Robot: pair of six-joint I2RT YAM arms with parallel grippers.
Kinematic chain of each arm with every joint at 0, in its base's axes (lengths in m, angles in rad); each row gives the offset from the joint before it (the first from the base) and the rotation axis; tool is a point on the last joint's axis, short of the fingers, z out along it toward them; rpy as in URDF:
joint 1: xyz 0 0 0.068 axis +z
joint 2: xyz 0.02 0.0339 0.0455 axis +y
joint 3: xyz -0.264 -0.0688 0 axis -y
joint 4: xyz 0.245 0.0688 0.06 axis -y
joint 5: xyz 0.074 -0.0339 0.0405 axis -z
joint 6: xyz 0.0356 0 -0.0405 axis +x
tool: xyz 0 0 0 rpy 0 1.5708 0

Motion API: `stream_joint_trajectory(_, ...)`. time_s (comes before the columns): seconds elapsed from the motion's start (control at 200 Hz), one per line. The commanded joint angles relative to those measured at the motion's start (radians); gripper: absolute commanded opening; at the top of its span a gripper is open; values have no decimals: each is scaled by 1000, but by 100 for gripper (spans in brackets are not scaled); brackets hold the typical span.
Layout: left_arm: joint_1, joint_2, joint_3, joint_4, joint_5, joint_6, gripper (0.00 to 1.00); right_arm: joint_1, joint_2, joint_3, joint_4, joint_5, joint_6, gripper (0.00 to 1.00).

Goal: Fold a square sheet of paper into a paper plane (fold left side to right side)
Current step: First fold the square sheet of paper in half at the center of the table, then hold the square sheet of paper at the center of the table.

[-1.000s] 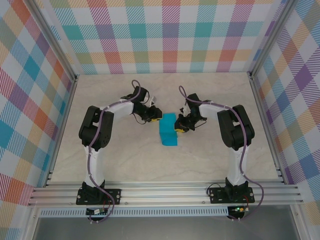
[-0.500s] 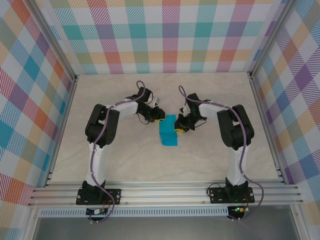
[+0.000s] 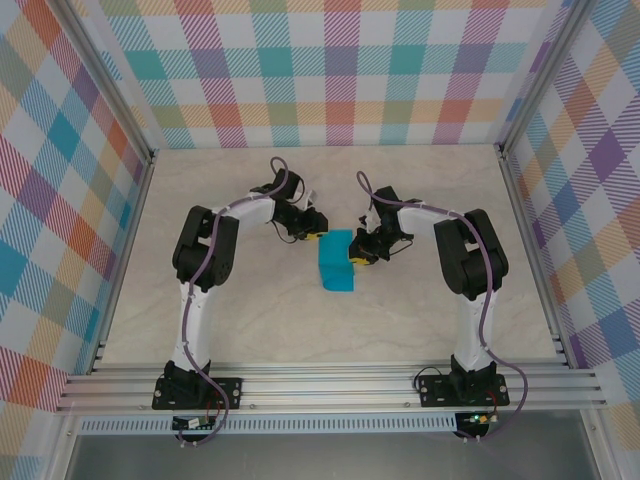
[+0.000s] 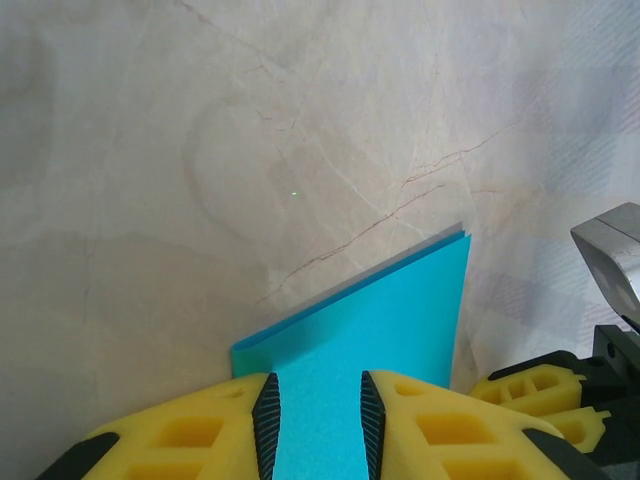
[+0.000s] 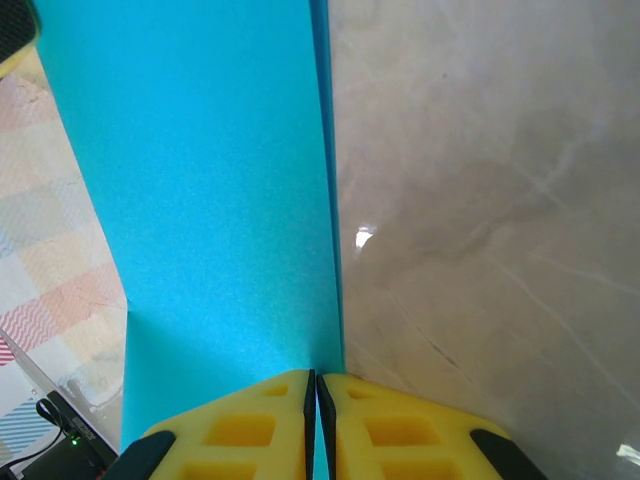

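Observation:
The square sheet of paper [image 3: 336,270] lies folded into a narrow cyan-blue strip mid-table. In the left wrist view the paper [image 4: 395,310] shows two stacked layers at its far edge. My left gripper [image 3: 313,237] is at the strip's far left corner. Its fingers [image 4: 315,385] stand open over the flat paper, with blue showing in the gap between them. My right gripper [image 3: 357,256] is at the strip's right edge. It is shut [image 5: 315,378] on the paper's long edge [image 5: 200,200], which runs straight into the closed pads.
The marble tabletop [image 3: 250,310] stretches bare to the front and sides. Checked walls [image 3: 340,70] and aluminium rails [image 3: 330,385] bound the space. The right gripper's yellow fingers [image 4: 530,390] sit close beside my left one.
The left arm's elbow has swung toward the back and its gripper has shifted slightly toward the far side, with the jaws a touch wider. Right arm and paper have stayed put.

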Motion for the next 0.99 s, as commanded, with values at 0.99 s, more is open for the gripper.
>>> stream_joint_trajectory(0.99, -86, -194, -237, 214, 65, -50, 35, 10, 86, -55, -25, 95, -1, 13)
